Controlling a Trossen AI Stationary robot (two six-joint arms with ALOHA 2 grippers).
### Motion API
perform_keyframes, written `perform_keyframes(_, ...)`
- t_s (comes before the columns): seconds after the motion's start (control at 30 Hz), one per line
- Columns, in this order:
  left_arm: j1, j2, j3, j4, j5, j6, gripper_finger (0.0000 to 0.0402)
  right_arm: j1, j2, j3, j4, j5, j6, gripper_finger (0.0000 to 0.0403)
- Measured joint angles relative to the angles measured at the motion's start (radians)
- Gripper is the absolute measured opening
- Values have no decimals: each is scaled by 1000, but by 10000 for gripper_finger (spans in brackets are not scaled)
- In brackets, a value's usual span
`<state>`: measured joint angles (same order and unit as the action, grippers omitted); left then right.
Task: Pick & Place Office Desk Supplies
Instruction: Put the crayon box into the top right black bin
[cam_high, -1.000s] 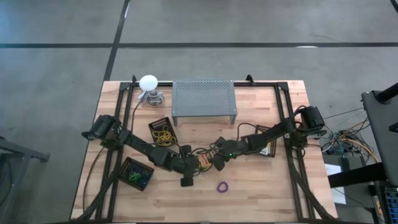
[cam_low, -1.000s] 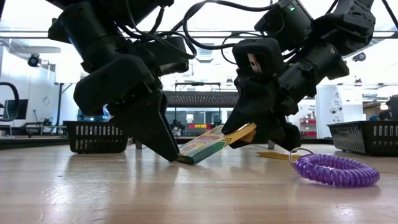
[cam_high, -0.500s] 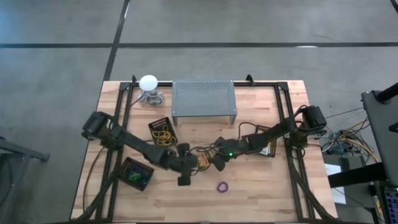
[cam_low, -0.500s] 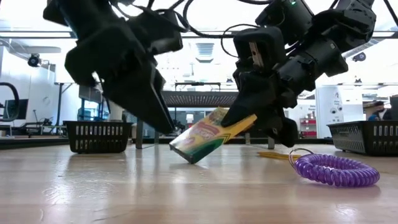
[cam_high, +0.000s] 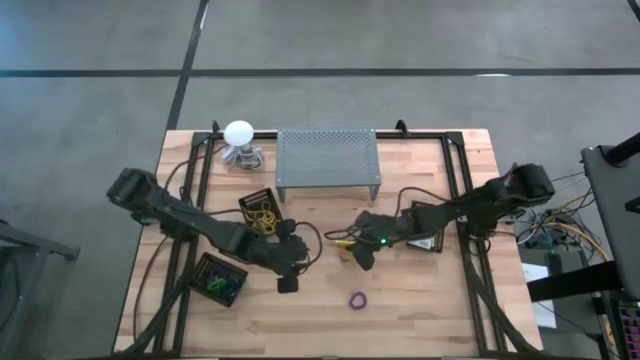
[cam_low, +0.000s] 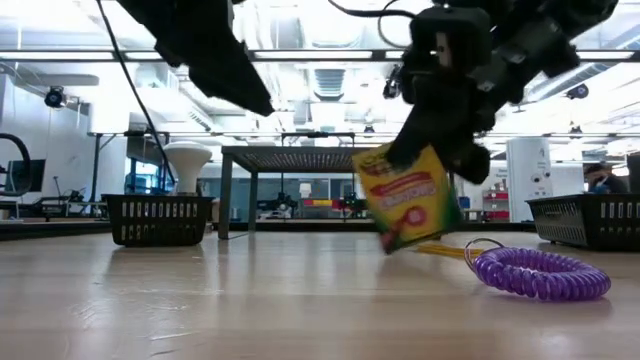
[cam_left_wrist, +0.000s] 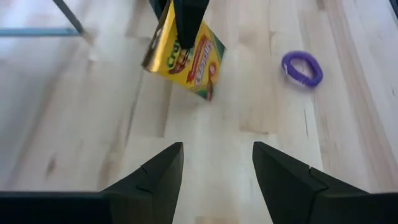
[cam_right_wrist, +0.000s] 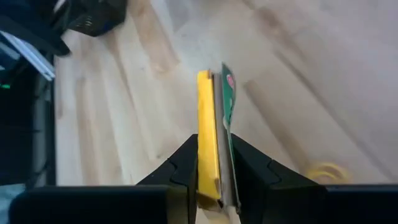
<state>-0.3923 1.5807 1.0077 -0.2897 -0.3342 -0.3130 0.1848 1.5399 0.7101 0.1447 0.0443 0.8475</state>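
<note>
pale wooden table (cam_high: 420, 310), bright workshop behind

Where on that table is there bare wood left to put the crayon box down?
Bare wood lies along the near edge either side of the purple coil, and between the grey stand and the right claw holding the crayon box. The left side, with its baskets, is crowded.

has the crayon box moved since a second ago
Yes. The crayon box, clamped in the right gripper, has risen off the table, hanging beside the purple coil.
</note>
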Motion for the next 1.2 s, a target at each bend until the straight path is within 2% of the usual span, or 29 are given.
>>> perform_keyframes(0.13, -3, -23, 2, -4, -33, 3, 199, 0, -64, -5, -64, 40, -32, 59)
perform_keyframes(0.3, -3, -27, 2, -8, -53, 4, 199, 0, -83, -8, -67, 54, -59, 41)
perform_keyframes(0.47, -3, -27, 2, -19, -56, 3, 199, 0, -111, -8, -92, 60, -78, 38)
perform_keyframes(0.57, -3, -27, 2, -20, -56, 3, 199, 0, -163, -8, -164, 63, -84, 39)
perform_keyframes(0.7, -3, -27, 2, -25, -56, 3, 199, 0, -266, -4, -361, 64, -51, 39)
perform_keyframes(0.93, -3, -27, 2, -26, -58, 5, 199, -5, -479, 57, -842, 64, 110, 40)
perform_keyframes(1.2, -3, -27, 2, -26, -82, 29, 199, -12, -652, 96, -1148, 88, 283, 40)
